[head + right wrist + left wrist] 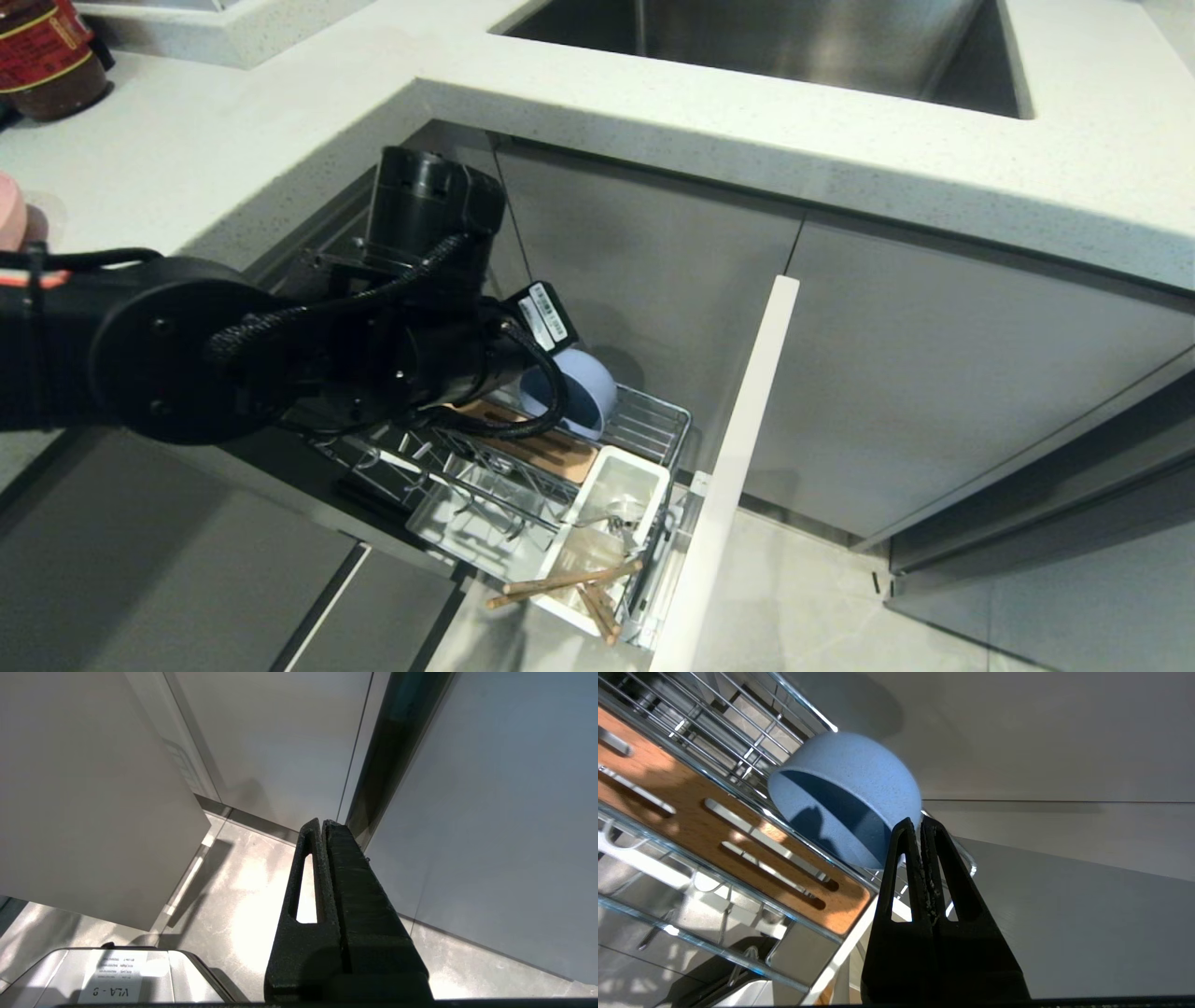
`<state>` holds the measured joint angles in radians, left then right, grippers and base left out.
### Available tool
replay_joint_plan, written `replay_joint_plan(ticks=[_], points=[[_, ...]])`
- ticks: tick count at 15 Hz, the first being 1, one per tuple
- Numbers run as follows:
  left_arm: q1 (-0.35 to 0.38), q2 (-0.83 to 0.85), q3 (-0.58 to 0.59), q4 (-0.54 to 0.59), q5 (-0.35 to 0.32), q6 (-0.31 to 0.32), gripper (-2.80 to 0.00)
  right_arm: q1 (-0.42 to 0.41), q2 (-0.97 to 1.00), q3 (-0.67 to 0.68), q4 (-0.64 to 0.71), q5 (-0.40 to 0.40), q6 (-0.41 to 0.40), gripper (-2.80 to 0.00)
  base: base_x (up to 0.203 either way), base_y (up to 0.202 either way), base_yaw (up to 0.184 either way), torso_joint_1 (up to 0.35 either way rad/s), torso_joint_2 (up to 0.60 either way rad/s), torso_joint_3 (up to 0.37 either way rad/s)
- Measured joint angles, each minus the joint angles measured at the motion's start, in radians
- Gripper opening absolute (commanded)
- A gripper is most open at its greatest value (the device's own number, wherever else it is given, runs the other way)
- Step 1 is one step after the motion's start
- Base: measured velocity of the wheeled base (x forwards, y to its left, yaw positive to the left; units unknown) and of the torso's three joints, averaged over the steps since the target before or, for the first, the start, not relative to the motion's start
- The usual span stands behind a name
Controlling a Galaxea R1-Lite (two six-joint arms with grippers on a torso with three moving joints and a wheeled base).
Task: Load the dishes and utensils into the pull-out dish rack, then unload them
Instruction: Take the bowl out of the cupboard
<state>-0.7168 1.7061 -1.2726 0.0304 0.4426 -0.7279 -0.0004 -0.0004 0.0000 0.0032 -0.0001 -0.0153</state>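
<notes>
One blue bowl (571, 397), four chopsticks (569, 582), one dish rack (653, 425).

The left arm (280, 345) is blocking the dish rack's (653, 425) rear; the cutlery cup (621, 485) in front is lying open from above.

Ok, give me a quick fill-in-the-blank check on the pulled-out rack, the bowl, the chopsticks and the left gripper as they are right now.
1. The small pale blue round plastic bowl rests in the rack near the ____ gripper.
2. The light wooden chopsticks lie across the white plastic ____.
3. The chrome wire pull-out dish rack hangs from the cabinet below the steel ____.
4. The right gripper's fingers are ____.

Missing words: left; cutlery cup; sink; shut
</notes>
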Motion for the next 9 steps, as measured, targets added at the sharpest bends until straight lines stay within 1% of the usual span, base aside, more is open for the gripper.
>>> replay_joint_plan(ticks=[4, 5, 9], points=[[0.003, 0.066, 0.018, -0.025, -0.001, 0.001, -2.8, 0.0, 0.0, 0.0, 0.0, 0.0, 0.0, -2.8, 0.0, 0.0, 0.0, 0.0, 0.0, 0.0], [0.003, 0.08, 0.019, -0.027, 0.0, 0.003, 0.0, 0.0, 0.0, 0.0, 0.0, 0.0, 0.0, -2.8, 0.0, 0.0, 0.0, 0.0, 0.0, 0.0], [0.004, 0.111, 0.019, -0.055, 0.0, 0.003, 0.0, 0.0, 0.0, 0.0, 0.0, 0.0, 0.0, -2.8, 0.0, 0.0, 0.0, 0.0, 0.0, 0.0]])
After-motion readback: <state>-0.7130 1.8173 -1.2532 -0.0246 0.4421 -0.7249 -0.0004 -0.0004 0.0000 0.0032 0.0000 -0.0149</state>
